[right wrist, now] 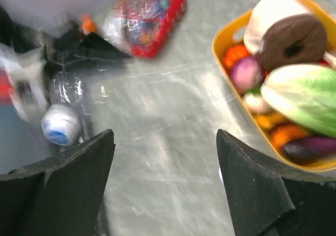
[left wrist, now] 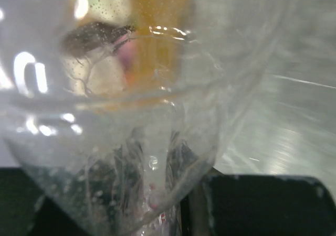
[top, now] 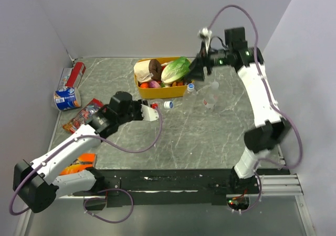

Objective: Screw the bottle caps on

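A clear bottle [top: 160,109] lies on its side in my left gripper [top: 149,113], which is shut on it. Its blue cap [top: 168,104] sits on the neck, pointing right. In the left wrist view the bottle [left wrist: 136,115] fills the frame between the dark fingers [left wrist: 262,204]. My right gripper [top: 196,70] hangs open above the table near the yellow tub, with nothing between its fingers [right wrist: 247,183]. Its camera looks down on the capped bottle [right wrist: 65,92] and cap [right wrist: 60,125]. A second clear bottle [top: 210,97] stands upright below the right gripper. Another blue cap [top: 190,87] sits on an upright clear bottle beside the tub.
A yellow tub [top: 160,92] of toy food stands at the back centre, also seen in the right wrist view as the tub [right wrist: 223,52]. Snack packets [top: 81,115], a can [top: 66,98] and a red tube [top: 77,72] lie along the left side.
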Robot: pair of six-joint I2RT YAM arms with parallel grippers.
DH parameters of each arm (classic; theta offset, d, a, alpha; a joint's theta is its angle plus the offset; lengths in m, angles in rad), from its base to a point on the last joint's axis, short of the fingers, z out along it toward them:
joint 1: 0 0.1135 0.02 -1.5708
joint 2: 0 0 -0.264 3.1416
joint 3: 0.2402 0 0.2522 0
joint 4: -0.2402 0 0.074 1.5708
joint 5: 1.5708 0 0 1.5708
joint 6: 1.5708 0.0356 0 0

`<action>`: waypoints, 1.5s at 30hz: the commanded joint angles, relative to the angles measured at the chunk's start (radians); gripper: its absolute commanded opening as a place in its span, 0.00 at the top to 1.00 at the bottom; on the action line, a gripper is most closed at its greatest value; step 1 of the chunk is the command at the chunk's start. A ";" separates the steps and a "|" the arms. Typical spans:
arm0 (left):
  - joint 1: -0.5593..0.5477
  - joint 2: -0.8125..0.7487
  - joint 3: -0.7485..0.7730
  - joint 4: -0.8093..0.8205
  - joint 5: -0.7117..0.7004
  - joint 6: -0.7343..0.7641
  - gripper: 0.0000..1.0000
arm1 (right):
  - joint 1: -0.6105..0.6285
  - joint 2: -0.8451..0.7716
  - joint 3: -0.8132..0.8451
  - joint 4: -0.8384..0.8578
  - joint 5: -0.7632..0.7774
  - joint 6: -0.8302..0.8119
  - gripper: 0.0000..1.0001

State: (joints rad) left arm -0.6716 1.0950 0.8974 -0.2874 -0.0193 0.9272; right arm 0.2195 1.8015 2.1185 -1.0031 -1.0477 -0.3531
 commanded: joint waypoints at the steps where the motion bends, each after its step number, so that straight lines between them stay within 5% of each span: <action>1: 0.059 0.057 0.161 -0.426 0.422 -0.061 0.99 | 0.066 -0.407 -0.324 0.131 0.021 -0.558 0.19; 5: 0.076 0.106 0.215 -0.507 0.484 -0.036 0.99 | 0.225 -0.600 -0.604 0.158 0.139 -0.892 0.27; 13: 0.079 0.138 0.261 -0.509 0.522 0.015 0.99 | 0.379 -0.634 -0.644 0.127 0.199 -1.050 0.34; 27: 0.078 0.126 0.270 -0.475 0.564 -0.014 0.99 | 0.465 -0.579 -0.640 0.075 0.198 -1.156 0.39; 35: 0.079 0.123 0.268 -0.455 0.568 -0.016 0.99 | 0.489 -0.544 -0.617 0.054 0.196 -1.156 0.52; 39: 0.078 0.105 0.247 -0.417 0.556 -0.030 0.99 | 0.488 -0.506 -0.603 0.087 0.209 -1.038 0.71; 41: 0.078 0.089 0.203 -0.305 0.503 -0.124 0.99 | 0.483 -0.476 -0.560 0.122 0.221 -0.942 0.91; 42: 0.078 0.069 0.181 -0.253 0.478 -0.166 0.99 | 0.480 -0.443 -0.540 0.141 0.228 -0.803 0.99; 45: 0.073 0.017 0.083 0.024 0.319 -0.390 0.99 | 0.462 -0.360 -0.459 0.244 0.265 -0.425 1.00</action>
State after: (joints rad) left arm -0.5892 1.1893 1.0550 -0.6449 0.4374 0.8165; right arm 0.6907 1.3399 1.5631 -0.9192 -0.7998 -1.2640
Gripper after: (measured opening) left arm 0.286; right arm 0.162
